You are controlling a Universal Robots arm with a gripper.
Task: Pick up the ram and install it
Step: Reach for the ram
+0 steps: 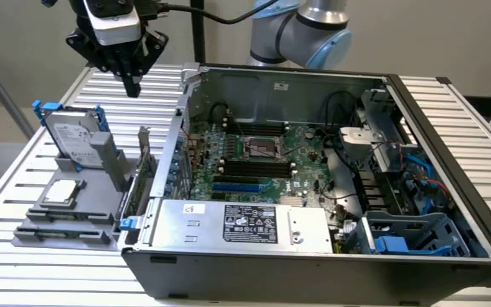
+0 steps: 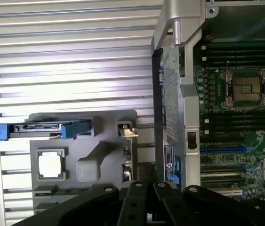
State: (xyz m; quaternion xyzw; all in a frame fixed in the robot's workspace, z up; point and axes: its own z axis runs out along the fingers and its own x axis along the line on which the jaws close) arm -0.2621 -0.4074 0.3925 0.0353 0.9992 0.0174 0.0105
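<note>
The ram [image 1: 68, 215] is a thin dark green stick lying on edge in a slot at the front of the grey holder [image 1: 100, 192], on the table to the exterior view's left of the open computer case. In the wrist view the ram [image 2: 59, 191] sits just beyond the black fingers. My gripper [image 1: 132, 86] hangs high above the table behind the holder, well clear of the ram, its jaws together and holding nothing. The wrist view also has the gripper [image 2: 148, 186] looking down on the holder [image 2: 104, 155]. Black memory slots [image 1: 250, 167] [image 2: 240, 117] cross the motherboard.
A silver hard drive with blue rails [image 1: 71, 137] [image 2: 38, 129] stands at the holder's back; a square processor [image 1: 62, 192] [image 2: 51, 165] lies in its middle. A bracketed card [image 1: 146, 166] stands upright by the case wall [image 1: 177, 128]. The power supply [image 1: 237, 220] fills the case front.
</note>
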